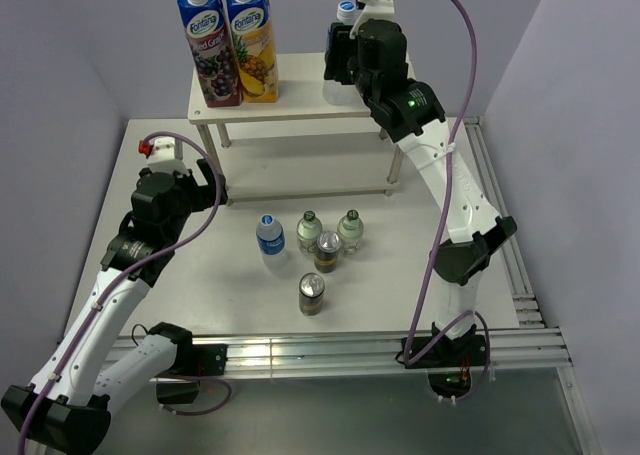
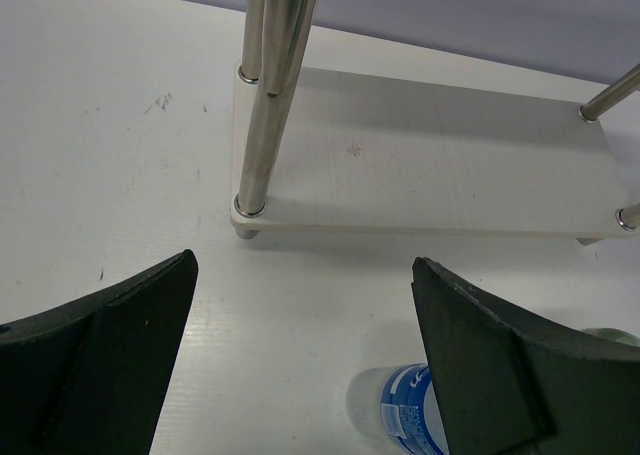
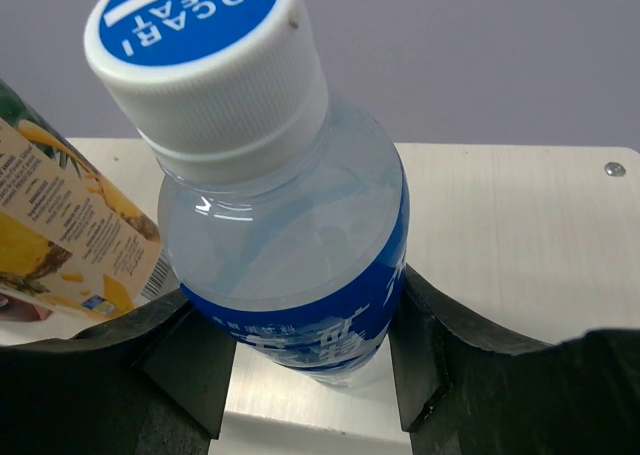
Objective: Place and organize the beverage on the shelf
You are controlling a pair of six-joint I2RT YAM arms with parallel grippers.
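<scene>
My right gripper (image 1: 345,65) is shut on a clear blue-labelled, blue-capped water bottle (image 1: 345,13) over the right part of the shelf's top board (image 1: 300,103). In the right wrist view the fingers (image 3: 420,355) press both sides of the bottle's label (image 3: 300,275), with the cream board (image 3: 500,235) beneath. A second water bottle (image 1: 270,235), two short dark-capped bottles (image 1: 309,230) (image 1: 350,229) and two silver-topped cans (image 1: 328,250) (image 1: 312,293) stand on the table. My left gripper (image 1: 215,187) is open and empty, left of them; its view (image 2: 305,305) shows the water bottle (image 2: 405,410) low between the jaws.
Two tall blue juice cartons (image 1: 210,43) (image 1: 251,40) stand on the left part of the top board; one shows at the left of the right wrist view (image 3: 60,235). The lower board (image 2: 430,165) and metal legs (image 2: 262,95) lie ahead of my left gripper.
</scene>
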